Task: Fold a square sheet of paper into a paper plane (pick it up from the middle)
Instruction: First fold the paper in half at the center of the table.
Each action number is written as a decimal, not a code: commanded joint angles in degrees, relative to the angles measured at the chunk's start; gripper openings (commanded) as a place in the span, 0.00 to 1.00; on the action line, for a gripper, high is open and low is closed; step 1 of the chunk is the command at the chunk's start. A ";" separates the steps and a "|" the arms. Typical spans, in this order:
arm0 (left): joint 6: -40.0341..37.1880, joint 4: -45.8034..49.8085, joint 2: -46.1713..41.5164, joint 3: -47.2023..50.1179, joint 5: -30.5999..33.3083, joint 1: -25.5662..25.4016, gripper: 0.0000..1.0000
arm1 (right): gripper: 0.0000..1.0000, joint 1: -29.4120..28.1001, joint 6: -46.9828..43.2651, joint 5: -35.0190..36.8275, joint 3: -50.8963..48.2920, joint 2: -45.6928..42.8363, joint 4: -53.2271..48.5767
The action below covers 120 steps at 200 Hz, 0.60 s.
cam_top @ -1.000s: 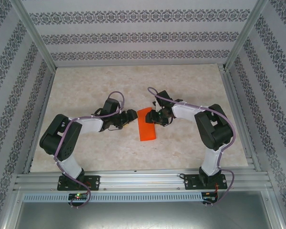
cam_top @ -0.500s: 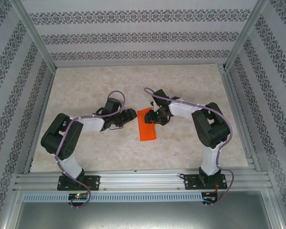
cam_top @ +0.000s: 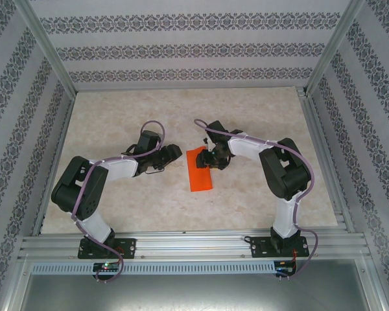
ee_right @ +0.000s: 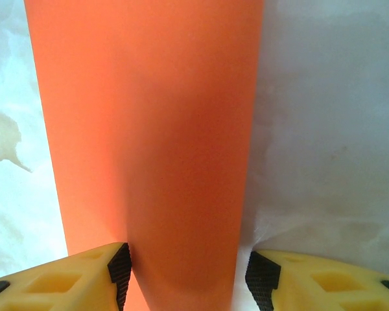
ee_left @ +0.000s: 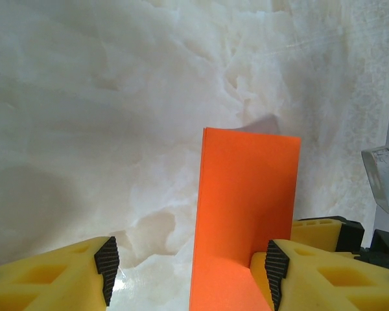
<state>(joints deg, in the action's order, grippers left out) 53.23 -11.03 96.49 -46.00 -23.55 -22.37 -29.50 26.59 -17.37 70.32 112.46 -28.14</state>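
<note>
Your left gripper [cam_top: 176, 153] has backed off to the left and now sits just beside the folded orange paper [cam_top: 201, 176], jaws open, while your right gripper [cam_top: 211, 160] stands open astride the right long edge of that strip, which lies flat on the table [cam_top: 117, 116] between both arms.

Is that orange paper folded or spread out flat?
Folded, apparently in half: the thin orange-red paper sheet lies as a narrow rectangle, not a square.

The top camera looked down from behind the arms [cam_top: 110, 172] on the whole table [cam_top: 117, 116], while both wrist cameras sat close over the same orange paper [ee_left: 246, 194].
</note>
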 commanded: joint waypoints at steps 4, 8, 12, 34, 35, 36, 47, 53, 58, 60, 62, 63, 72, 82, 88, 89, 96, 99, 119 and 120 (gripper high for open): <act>1.77 -1.77 0.48 0.33 -2.14 0.66 0.64 | 0.58 -0.38 -2.86 9.14 -4.75 11.06 0.57; 1.93 -2.27 0.73 0.38 -2.46 0.65 0.63 | 0.58 -0.41 -2.86 9.11 -4.68 11.16 0.62; 2.04 -2.63 1.08 0.38 -2.78 0.62 0.63 | 0.58 -0.39 -2.88 9.10 -4.67 11.27 0.63; 2.72 -3.89 2.59 0.07 -4.26 0.64 0.60 | 0.58 -0.39 -2.62 9.16 -4.40 11.93 0.72; 2.74 -3.94 2.62 0.05 -4.33 0.65 0.60 | 0.58 -0.43 -2.61 9.18 -4.40 11.92 0.72; 2.74 -4.02 2.64 0.04 -4.36 0.66 0.60 | 0.58 -0.41 -2.60 9.18 -4.41 12.00 0.72; 2.93 -4.35 2.99 0.12 -4.66 0.66 0.59 | 0.58 -0.46 -2.50 9.30 -4.23 12.23 0.76; 2.85 -4.52 3.08 0.04 -4.90 0.66 0.58 | 0.58 -0.47 -2.46 9.44 -4.15 12.38 0.65; 2.92 -4.61 3.17 0.01 -5.20 0.62 0.58 | 0.58 -0.45 -2.48 9.47 -4.07 12.42 0.65; 2.93 -4.64 3.24 0.03 -5.35 0.61 0.58 | 0.58 -0.45 -2.43 9.46 -4.06 12.43 0.64; 2.93 -4.75 3.26 0.03 -5.47 0.63 0.58 | 0.58 -0.42 -2.42 9.48 -4.01 12.49 0.63; 2.93 -4.82 3.31 -0.01 -5.55 0.64 0.57 | 0.58 -0.45 -2.42 9.47 -3.99 12.55 0.59; 2.89 -4.99 3.48 -0.20 -6.11 0.51 0.57 | 0.58 -0.52 -2.42 9.55 -3.89 12.67 0.54; 2.92 -5.30 3.86 -0.35 -6.75 0.55 0.55 | 0.58 -0.47 -2.43 9.76 -3.88 12.77 0.54; 2.91 -5.43 4.05 -0.49 -7.07 0.50 0.54 | 0.58 -0.48 -2.57 9.89 -3.80 12.87 0.46; 2.87 -5.46 4.10 -0.54 -7.18 0.49 0.54 | 0.58 -0.52 -2.54 9.94 -3.80 12.91 0.46; 3.01 -5.76 4.36 -0.58 -7.58 0.43 0.53 | 0.58 -0.49 -2.52 9.98 -3.73 13.02 0.37; 3.08 -5.89 4.47 -0.69 -7.75 0.41 0.52 | 0.58 -0.48 -2.44 10.06 -3.76 13.04 0.37; 3.37 -7.23 5.52 -1.11 -9.32 0.19 0.44 | 0.58 -0.52 -2.46 10.60 -3.79 13.33 0.28; 3.37 -7.24 5.58 -1.15 -9.41 0.20 0.44 | 0.58 -0.50 -2.49 10.64 -3.79 13.36 0.28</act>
<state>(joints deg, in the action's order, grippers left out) 56.05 -14.70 100.64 -46.00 -30.09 -22.37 -29.71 26.52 -16.73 71.88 113.58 -30.02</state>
